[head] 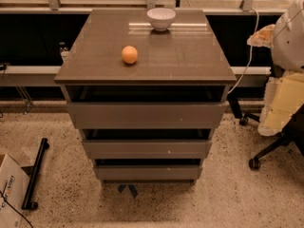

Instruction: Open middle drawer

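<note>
Found a cardboard box (8, 186) at the far left on the speckled floor, with a black bar (35, 172) just beside it. Saw the cabinet (95, 61) in the centre, with an orange (129, 54) left of middle on its top and a white bowl (161, 18) near the back edge. Noted the middle drawer (147, 149), second of three, between the top drawer front (145, 116) and the lowest drawer front (147, 173), with a dark gap along its upper edge. Spotted a chair base (270, 151) at the right. Caught sight of the right gripper, at the right edge of the frame; it was fully open.
</note>
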`<state>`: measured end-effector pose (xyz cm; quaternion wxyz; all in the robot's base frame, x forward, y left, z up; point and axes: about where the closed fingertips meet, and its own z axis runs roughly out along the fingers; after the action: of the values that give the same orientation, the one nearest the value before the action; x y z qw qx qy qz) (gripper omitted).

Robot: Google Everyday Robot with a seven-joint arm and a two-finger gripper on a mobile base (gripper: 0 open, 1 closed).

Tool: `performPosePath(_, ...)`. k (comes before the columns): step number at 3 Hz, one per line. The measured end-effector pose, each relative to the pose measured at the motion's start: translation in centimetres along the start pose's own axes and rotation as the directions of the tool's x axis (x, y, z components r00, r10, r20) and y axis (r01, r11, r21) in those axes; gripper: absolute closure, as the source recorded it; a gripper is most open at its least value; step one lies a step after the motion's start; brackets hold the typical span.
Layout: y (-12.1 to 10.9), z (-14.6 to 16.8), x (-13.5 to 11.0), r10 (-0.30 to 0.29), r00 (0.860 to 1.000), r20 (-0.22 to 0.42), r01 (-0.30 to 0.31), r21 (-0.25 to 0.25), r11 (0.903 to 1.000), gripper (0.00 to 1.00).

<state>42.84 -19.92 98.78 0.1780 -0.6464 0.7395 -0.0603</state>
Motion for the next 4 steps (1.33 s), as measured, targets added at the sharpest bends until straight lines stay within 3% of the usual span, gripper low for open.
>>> performPosePath(1,0.0,0.1,0.0,-0.002,1.000,0.002,0.002,0.001,1.0000,0.00)
performPosePath(2,0.6,1.4,-0.6,-0.033,0.998,0.048,0.032,0.024,0.9992,0.00)
performPosePath(3,1.7,4.4,-0.9,-0.037,0.991,0.125,0.033,0.032,0.9989,0.00)
performPosePath(4,3.3,9.5,-0.6,0.025,0.978,0.209,-0.029,0.013,0.9995,0.00)
